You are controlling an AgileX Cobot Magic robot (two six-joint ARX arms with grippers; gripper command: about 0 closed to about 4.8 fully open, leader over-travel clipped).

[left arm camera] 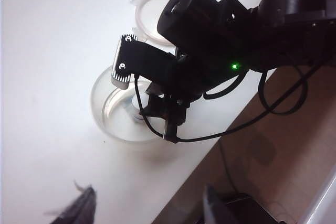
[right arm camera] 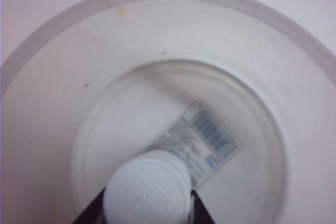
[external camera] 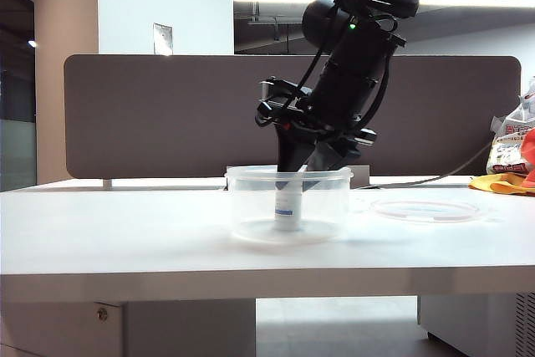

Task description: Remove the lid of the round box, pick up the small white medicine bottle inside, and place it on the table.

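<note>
Right gripper (right arm camera: pixel 149 203) leans steeply down into the round box (external camera: pixel 288 204) near the table's (external camera: pixel 125 232) middle, fingers flanking the small white medicine bottle (external camera: pixel 287 206); grip unclear. Left gripper (left arm camera: pixel 144 205) hovers open beyond the front edge.

The exterior view looks level across the table (external camera: pixel 125 240) from the front. The left wrist view looks down from high up. The right wrist view peers very close, straight down into the round box (right arm camera: pixel 47 51). All three see the box.
</note>
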